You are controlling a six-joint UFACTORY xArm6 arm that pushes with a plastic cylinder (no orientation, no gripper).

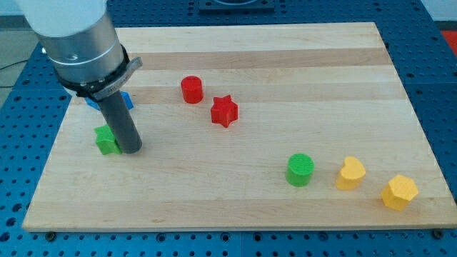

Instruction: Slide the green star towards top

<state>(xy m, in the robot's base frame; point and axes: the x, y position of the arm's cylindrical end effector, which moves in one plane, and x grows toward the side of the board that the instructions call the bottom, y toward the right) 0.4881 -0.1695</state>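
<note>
No pincer on me, just a dark rod, so nothing opens, shuts or grips. My tip [130,150] is down on the surface [285,71], right beside the green star [107,140], on that star's view-right side. Looks like it's touching the star's edge, but can't tell for sure from this angle.

Arm pose: rod stands roughly upright w/ a slight lean, its upper end toward the view's top-left, running into a fat grey cylinder housing [78,39] that fills the view's top-left corner.

Green star sits near the surface's view-left edge, about mid-height, partly hidden by the rod. Everything else placed rel. to it:
- blue block [127,100] just toward the view's top of the star, mostly hidden behind the housing and rod; shape not readable. It lies on the top side of the star, close by.
- red cylinder [191,90] to view-right and up.
- red star [223,111] further view-right, a bit up, near the red cylinder.
- green cylinder [300,170] well to view-right, slightly lower.
- yellow heart-ish block [350,173] beyond that.
- yellow hexagon-like block [398,191] furthest view-right, lowest.
</note>
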